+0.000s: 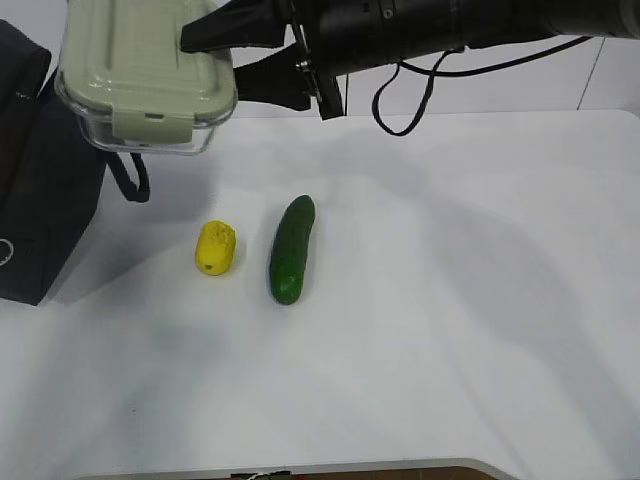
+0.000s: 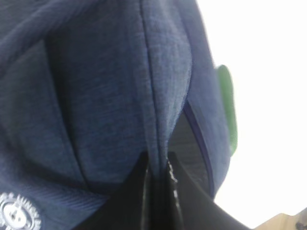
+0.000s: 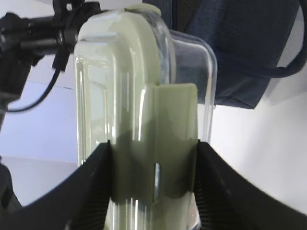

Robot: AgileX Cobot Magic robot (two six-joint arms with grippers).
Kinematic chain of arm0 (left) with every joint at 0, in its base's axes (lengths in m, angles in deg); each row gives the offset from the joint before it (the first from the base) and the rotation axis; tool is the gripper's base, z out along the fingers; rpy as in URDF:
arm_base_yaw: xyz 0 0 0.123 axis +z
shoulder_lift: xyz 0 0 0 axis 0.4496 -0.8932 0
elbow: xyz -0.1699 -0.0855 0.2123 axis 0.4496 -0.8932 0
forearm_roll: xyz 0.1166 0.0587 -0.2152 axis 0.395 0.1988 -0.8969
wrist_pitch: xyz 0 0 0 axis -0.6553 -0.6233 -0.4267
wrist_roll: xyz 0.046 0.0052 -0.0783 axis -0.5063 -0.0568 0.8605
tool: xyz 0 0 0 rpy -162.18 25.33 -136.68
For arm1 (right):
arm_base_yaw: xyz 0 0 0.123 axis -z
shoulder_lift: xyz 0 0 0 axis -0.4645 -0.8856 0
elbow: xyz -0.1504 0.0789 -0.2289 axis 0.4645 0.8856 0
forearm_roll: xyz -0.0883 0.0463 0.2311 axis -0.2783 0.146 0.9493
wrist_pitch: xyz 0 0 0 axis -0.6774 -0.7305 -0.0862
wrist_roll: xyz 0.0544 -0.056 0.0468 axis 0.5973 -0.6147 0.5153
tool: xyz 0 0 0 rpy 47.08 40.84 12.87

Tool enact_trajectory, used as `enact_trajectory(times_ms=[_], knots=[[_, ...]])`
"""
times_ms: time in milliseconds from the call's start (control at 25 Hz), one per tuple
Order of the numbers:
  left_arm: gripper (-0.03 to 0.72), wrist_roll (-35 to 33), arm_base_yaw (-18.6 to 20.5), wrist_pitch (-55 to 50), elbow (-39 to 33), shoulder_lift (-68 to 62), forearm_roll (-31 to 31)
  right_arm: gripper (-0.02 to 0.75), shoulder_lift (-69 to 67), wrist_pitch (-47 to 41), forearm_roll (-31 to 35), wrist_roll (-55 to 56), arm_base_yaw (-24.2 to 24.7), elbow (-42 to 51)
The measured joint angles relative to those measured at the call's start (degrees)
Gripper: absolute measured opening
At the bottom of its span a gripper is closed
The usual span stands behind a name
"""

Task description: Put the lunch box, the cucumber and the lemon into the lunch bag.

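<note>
Lunch box (image 1: 145, 75) hangs in the air near the far-left corner of the worktop (image 1: 450, 300), pinched by the right tool (image 3: 153, 182), whose two black pads press the green lid clip and the clear wall between them. In the exterior view the right arm reaches across from the far-right side, so the box sits just beside the lunch bag (image 1: 40, 180), which stands at the left edge. The bag lies further left of the box and a little lower, so the coming move looks like a short carry leftward over the bag's mouth, then down.

At the bag, the left tool (image 2: 158, 191) is pressed together on a ridge of navy fabric, seemingly holding the bag steady or open; the opening itself is not visible.

Near the worktop's middle, the lemon (image 1: 215, 247) and cucumber (image 1: 291, 249) lie side by side, apart, with the cucumber's long axis running roughly near-to-far.
</note>
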State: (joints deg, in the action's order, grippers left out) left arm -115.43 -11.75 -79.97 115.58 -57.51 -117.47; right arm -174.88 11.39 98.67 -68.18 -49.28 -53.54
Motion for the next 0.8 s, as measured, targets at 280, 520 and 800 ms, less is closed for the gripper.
enact_trajectory(times_ms=[280,520,800], knots=[[-0.004,0.0,-7.73,-0.69,0.0,5.74,-2.72,0.382,0.0,4.73,1.86,-0.25,-1.41,0.0],[-0.004,-0.12,-11.47,-0.91,0.0,10.41,-2.84,0.382,-0.26,7.49,2.87,-0.65,-1.45,0.0],[-0.005,-0.12,-11.56,-1.18,0.0,13.58,-6.75,0.382,-5.07,8.88,6.45,-0.76,-1.57,0.0]])
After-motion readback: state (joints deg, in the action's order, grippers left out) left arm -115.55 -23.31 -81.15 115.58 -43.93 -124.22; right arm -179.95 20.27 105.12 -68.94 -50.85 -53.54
